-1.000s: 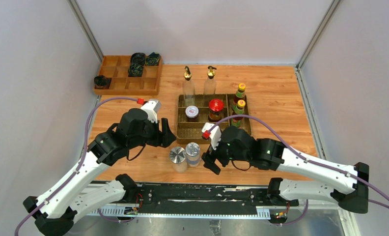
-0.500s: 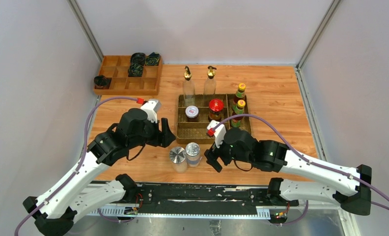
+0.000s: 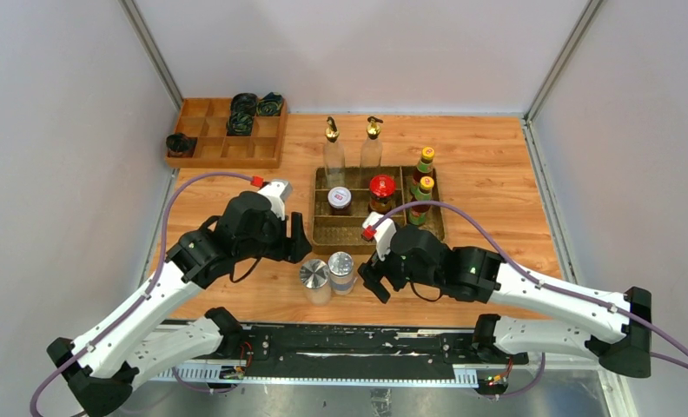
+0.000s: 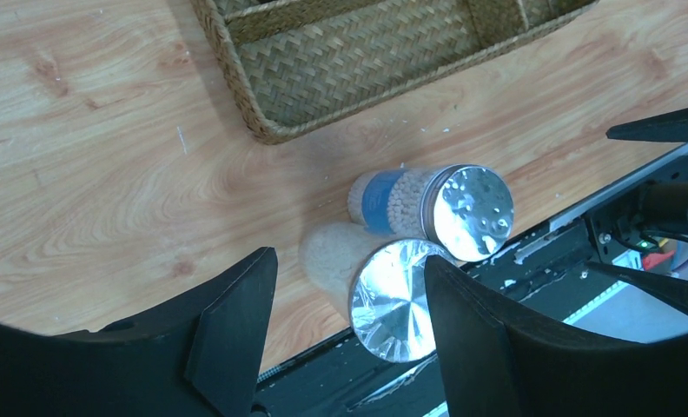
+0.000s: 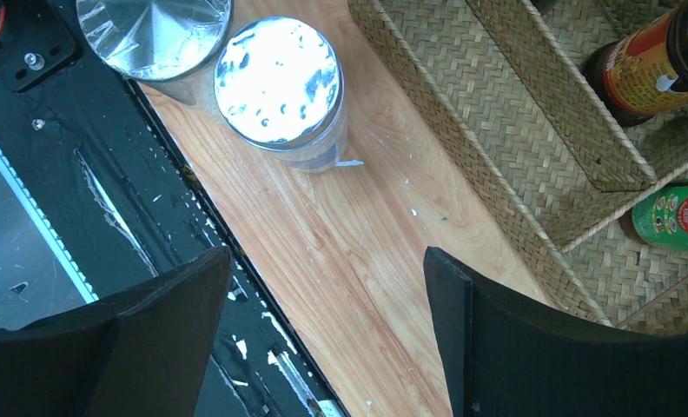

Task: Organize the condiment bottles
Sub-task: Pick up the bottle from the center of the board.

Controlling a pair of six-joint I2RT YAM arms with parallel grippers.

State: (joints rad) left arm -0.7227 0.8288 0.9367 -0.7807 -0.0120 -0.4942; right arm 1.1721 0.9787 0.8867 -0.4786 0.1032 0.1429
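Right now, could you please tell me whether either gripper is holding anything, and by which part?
Nothing is held. The left gripper and the right gripper both stand open and empty, close to the two silver-lidded shakers but gripping neither.

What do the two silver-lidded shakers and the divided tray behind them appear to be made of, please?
The smooth-lidded shaker and perforated-lidded shaker: clear bodies, glass or plastic, since contents show through; lids look like polished metal, mirror-bright. The tray: woven natural fibre, perhaps rattan, matte, with visible herringbone weave.
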